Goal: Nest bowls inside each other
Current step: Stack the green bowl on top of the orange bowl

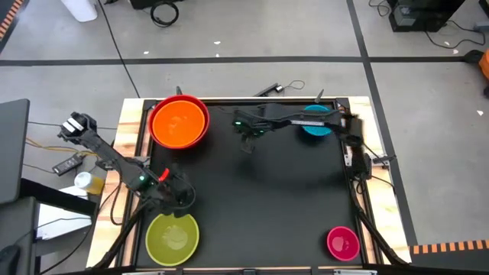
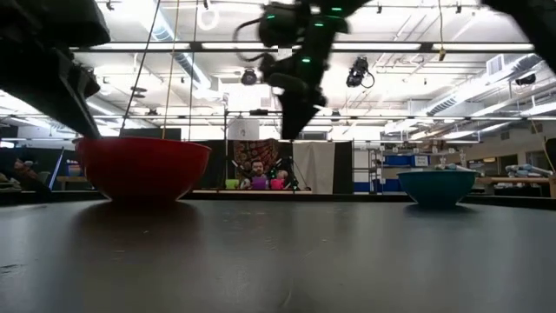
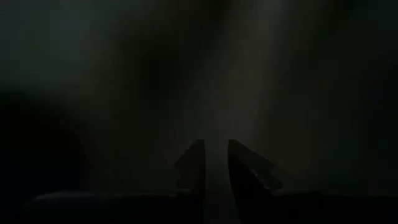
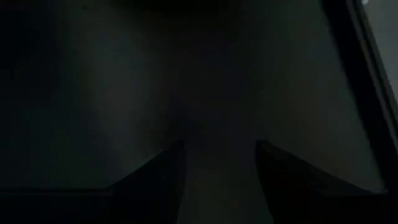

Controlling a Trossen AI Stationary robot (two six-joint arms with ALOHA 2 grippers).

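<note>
While I am looking down from above, the orange bowl (image 1: pixel 179 122) is sitting inside the red bowl (image 1: pixel 197 103); my left gripper (image 1: pixel 181 200) is hovering just above the yellow-green bowl (image 1: pixel 172 239) (finger gap unclear). Blue bowl (image 1: pixel 316 122) and pink bowl (image 1: pixel 342 242) are sitting apart. My right gripper (image 4: pixel 219 180) is showing fingers spread in the wrist view.

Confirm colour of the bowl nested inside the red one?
Orange bowl; it shows best in the high view.
</note>
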